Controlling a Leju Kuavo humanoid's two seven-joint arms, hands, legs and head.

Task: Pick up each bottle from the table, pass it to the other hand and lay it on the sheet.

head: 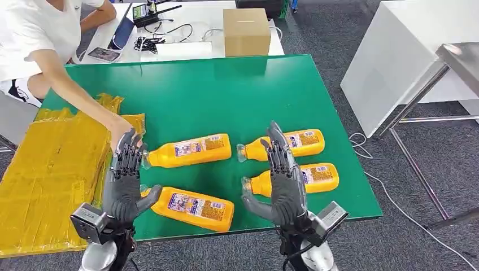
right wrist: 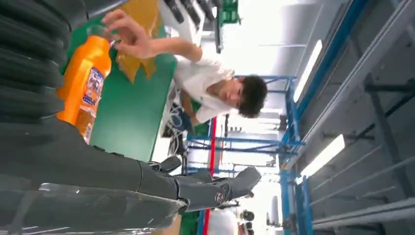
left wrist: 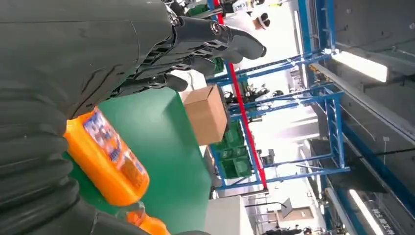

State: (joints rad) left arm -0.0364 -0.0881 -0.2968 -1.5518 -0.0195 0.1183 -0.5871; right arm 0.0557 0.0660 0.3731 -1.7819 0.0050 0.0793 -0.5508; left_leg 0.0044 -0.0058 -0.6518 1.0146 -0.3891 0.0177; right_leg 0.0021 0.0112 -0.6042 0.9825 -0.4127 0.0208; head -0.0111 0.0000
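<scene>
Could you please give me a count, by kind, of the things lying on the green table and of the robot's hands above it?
Orange bottles: 4, lying at and
Yellow sheets: 1
Cardboard boxes: 0
Robot hands: 2, the left robot hand and the right robot hand, both holding nothing
Total: 7

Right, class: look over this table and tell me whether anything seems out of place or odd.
A person's hand reaches across the yellow sheet to the cap end of one bottle, beside the robot's left hand. All four bottles lie on their sides on the green table, intact.
</scene>
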